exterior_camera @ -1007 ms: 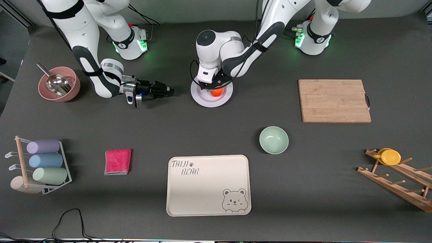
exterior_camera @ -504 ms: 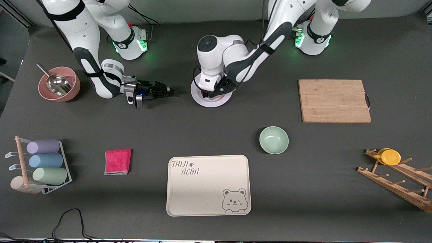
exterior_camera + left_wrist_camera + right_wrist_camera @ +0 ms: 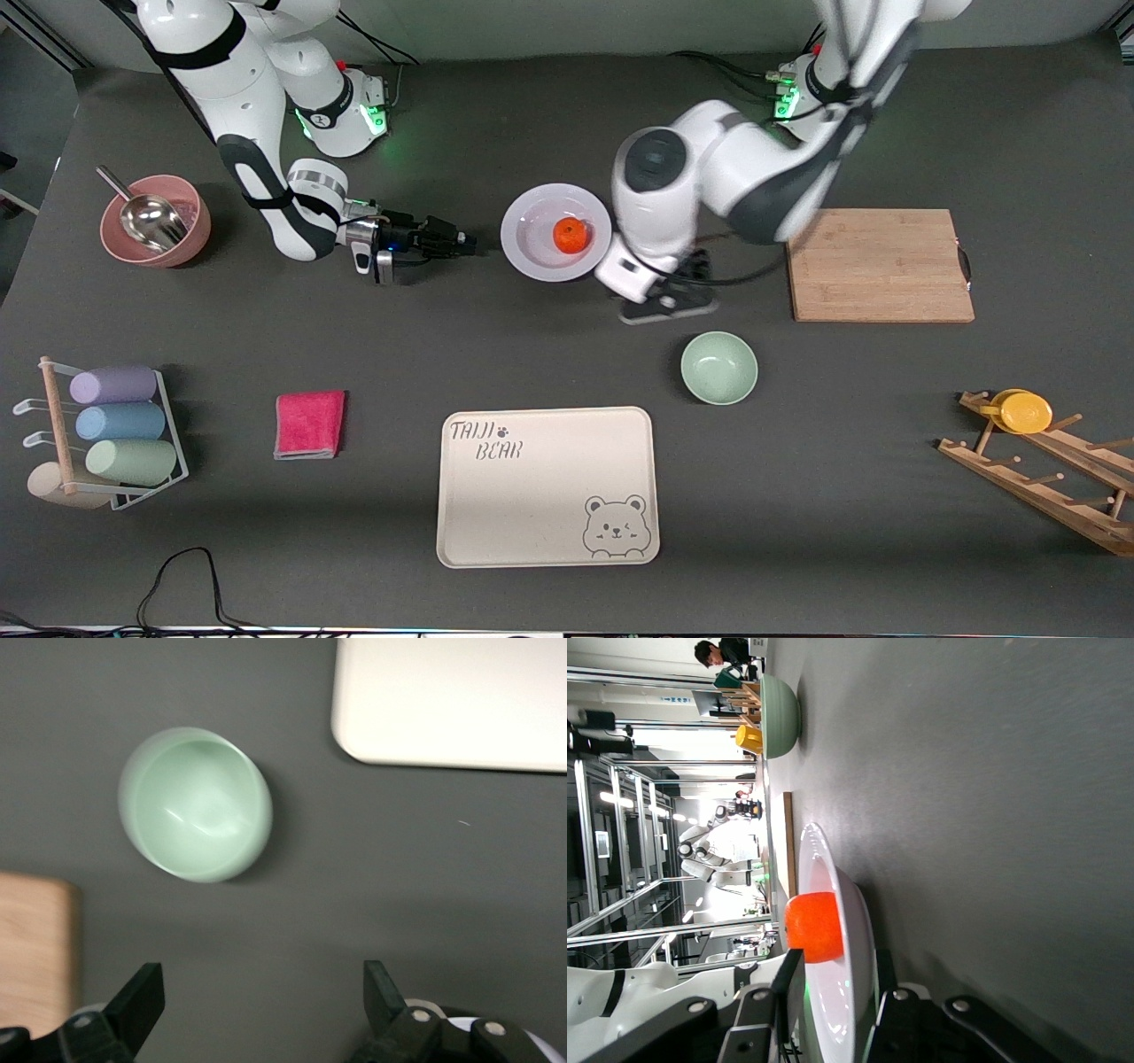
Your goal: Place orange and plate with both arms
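Observation:
The orange (image 3: 571, 234) lies in the white plate (image 3: 532, 221) midway between the two arm bases. My right gripper (image 3: 467, 240) is low over the table on the right arm's side of the plate, pointing at its rim, a short gap away, open and empty. In the right wrist view the plate rim (image 3: 855, 930) and the orange (image 3: 815, 926) show just past my right gripper (image 3: 837, 958). My left gripper (image 3: 666, 304) hangs open and empty over bare table between the plate and the green bowl (image 3: 718, 367). The left wrist view shows my left gripper (image 3: 263, 992) wide open.
A cutting board (image 3: 877, 264) lies toward the left arm's end. A cream bear tray (image 3: 547, 486) lies near the front camera. A pink bowl with a scoop (image 3: 155, 220), a pink cloth (image 3: 309, 424), a cup rack (image 3: 115, 425) and a wooden rack with a yellow cup (image 3: 1026, 412) stand around.
My left gripper rose and swung away toward the green bowl. My right gripper moved a little closer to the plate's rim.

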{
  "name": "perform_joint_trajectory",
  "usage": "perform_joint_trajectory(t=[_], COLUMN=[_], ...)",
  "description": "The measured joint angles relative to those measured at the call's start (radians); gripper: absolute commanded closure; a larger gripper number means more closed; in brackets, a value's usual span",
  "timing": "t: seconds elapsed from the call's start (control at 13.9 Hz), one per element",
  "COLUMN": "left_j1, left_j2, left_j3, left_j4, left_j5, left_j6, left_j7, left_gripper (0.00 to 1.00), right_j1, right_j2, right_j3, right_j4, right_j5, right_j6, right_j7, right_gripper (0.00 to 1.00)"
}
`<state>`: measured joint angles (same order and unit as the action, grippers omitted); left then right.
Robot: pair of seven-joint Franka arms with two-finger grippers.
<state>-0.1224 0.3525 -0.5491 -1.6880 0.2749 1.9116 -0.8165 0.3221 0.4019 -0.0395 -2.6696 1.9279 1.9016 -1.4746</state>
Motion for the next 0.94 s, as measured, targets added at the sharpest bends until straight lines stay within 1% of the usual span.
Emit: perform_joint_trajectory(t=[0.14, 0.22, 0.36, 0.43, 0.5, 0.58, 0.72, 0.79, 0.94], left_j1=[0.124, 0.17, 0.246, 0.287, 0.333, 0.383, 0.509, 0.572, 0.645], left_j2=[-0.042, -0.054, -0.076, -0.09, -0.105, -0.121, -0.152, -0.164, -0.186], left_j3=[0.003, 0.005, 0.006, 0.006, 0.007, 0.008, 0.01, 0.011, 0.013], left_j4=[0.054, 0.088, 0.137, 0.153, 0.163, 0.168, 0.169, 0.169, 0.17], left_j5=[-0.028, -0.032, -0.033, -0.034, -0.044, -0.078, -0.175, -0.206, -0.227], left_j6=[-0.106, -0.15, -0.197, -0.207, -0.213, -0.216, -0.221, -0.225, -0.261], left_j7=[0.188, 0.24, 0.307, 0.379, 0.463, 0.537, 0.692, 0.778, 0.857], left_gripper=[0.0, 0.0, 0.0, 0.0, 0.0, 0.0, 0.0, 0.0, 0.0], right_j1=[0.001, 0.001, 0.001, 0.002, 0.002, 0.003, 0.003, 0.004, 0.003], right_j2=[0.006, 0.015, 0.038, 0.046, 0.052, 0.056, 0.062, 0.066, 0.071], right_j3=[0.012, 0.016, 0.037, 0.05, 0.059, 0.067, 0.083, 0.089, 0.104], right_j4=[0.009, 0.016, 0.028, 0.033, 0.036, 0.04, 0.044, 0.045, 0.045], right_j5=[0.011, 0.021, 0.06, 0.076, 0.089, 0.099, 0.119, 0.13, 0.156], right_j6=[0.001, 0.001, 0.001, 0.001, 0.001, 0.001, 0.001, 0.001, 0.0], right_j7=[-0.006, -0.02, -0.041, -0.046, -0.056, -0.063, -0.076, -0.088, -0.118], right_gripper=[0.61, 0.61, 0.61, 0.61, 0.61, 0.61, 0.61, 0.61, 0.61])
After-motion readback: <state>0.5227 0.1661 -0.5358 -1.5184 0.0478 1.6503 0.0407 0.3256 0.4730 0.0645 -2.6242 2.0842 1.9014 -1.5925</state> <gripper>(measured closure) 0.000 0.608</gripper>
